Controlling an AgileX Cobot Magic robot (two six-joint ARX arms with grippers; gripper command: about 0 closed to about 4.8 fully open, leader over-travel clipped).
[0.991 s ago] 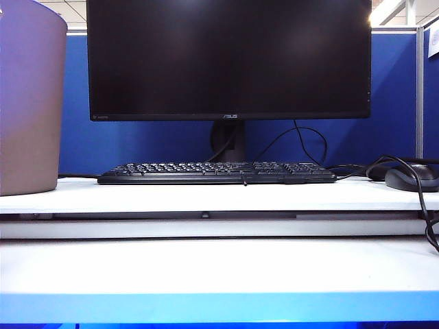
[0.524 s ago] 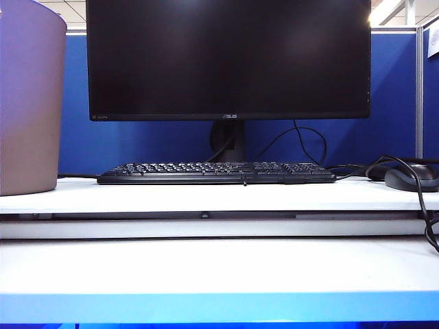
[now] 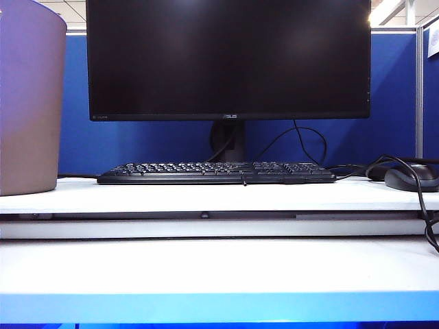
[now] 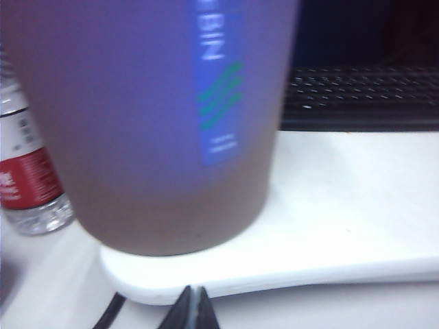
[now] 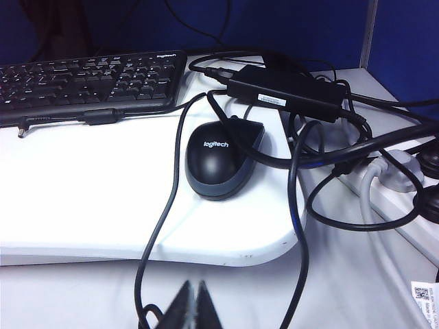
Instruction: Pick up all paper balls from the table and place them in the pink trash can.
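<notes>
Blue partition panels back the white table (image 3: 219, 267), where the pink trash can (image 3: 27, 103) stands at nine o'clock on the raised shelf. Left gripper (image 4: 194, 308) hovers pressed together just before the can; right gripper (image 5: 193, 305), likewise pinched closed on nothing, faces the mouse (image 5: 221, 161).

the tapered pink plastic trash can (image 3: 27, 103) stands on the white raised shelf (image 3: 206, 197), left of the flat black keyboard (image 3: 216, 173); the rounded black mouse (image 3: 411, 177) lies right.

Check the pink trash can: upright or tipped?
Upright. The pink trash can stands base down on the raised shelf; the left wrist view agrees.
</notes>
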